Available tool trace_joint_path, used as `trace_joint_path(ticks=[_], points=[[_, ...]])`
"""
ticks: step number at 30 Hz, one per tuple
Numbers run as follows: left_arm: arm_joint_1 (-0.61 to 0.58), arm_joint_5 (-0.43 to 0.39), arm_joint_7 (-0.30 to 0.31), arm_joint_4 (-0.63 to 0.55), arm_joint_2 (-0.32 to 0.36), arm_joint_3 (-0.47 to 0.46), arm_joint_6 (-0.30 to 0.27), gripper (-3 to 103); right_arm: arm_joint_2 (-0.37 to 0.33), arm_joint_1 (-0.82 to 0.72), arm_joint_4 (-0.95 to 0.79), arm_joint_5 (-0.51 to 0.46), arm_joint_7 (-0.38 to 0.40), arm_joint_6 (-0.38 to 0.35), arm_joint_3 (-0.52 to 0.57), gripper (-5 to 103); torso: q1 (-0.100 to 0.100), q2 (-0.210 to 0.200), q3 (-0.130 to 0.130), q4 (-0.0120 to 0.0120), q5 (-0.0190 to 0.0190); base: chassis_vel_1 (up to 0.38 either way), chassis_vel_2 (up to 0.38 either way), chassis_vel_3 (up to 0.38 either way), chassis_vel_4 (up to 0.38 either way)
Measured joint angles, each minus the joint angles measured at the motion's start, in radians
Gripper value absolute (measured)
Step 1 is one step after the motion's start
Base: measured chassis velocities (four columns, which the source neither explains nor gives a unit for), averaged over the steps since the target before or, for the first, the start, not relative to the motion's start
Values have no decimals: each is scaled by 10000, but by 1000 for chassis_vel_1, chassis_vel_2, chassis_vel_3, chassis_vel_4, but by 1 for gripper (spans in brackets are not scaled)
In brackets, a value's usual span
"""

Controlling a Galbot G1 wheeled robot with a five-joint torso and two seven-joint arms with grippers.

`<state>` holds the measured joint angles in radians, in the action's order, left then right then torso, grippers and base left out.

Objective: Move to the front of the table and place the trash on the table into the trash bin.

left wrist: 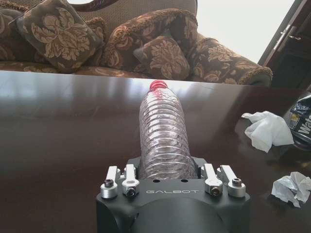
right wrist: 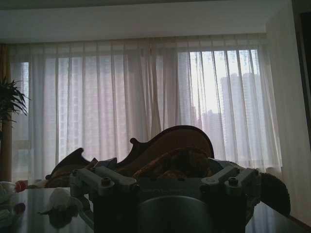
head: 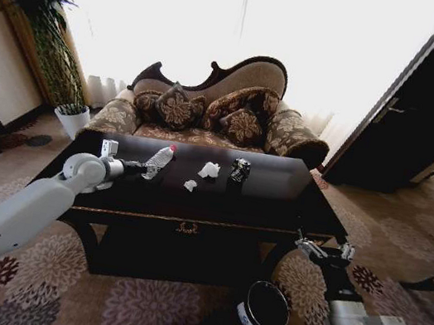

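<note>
Now left tool around plastic bottle on table.

Glossy black table, gold emblem. Clear ribbed bottle, red cap. White paper wads, dark patterned can. Black bin, white label. Brown floral sofa; floral carpet.

table right half bare | paper wads (and can) mid-table
</note>
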<state>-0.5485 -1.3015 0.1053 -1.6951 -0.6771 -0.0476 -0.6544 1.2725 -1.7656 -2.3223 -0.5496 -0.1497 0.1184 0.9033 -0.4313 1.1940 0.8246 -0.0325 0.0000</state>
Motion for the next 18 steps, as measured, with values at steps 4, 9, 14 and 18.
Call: trace_joint_path(ticks=[4, 9, 14, 18], points=[[-360, 36, -2, -209, 87, -349, 9, 44, -47, 23, 5, 0, 0, 0, -34, 100, 0, 0, 0, 0, 0, 0, 0, 0, 0], [-856, 89, 3, -625, 235, -944, 33, 36, -87, 53, 0, -14, -7, 0, -77, 100, 0, 0, 1, 1, -2, 0, 0, 0, 0], [-1463, 221, 26, -1315, 424, -1827, 224, 36, -123, 58, -56, -61, -16, 0, -95, 100, 0, 0, 0, 2, 0, 0, 0, 0, 0], [-2012, 998, -53, -2074, 594, -2497, 770, 36, -156, 36, -146, -186, -141, 13, -94, 100, 0, 0, 0, 1, 0, 0, 0, 0, 0]])
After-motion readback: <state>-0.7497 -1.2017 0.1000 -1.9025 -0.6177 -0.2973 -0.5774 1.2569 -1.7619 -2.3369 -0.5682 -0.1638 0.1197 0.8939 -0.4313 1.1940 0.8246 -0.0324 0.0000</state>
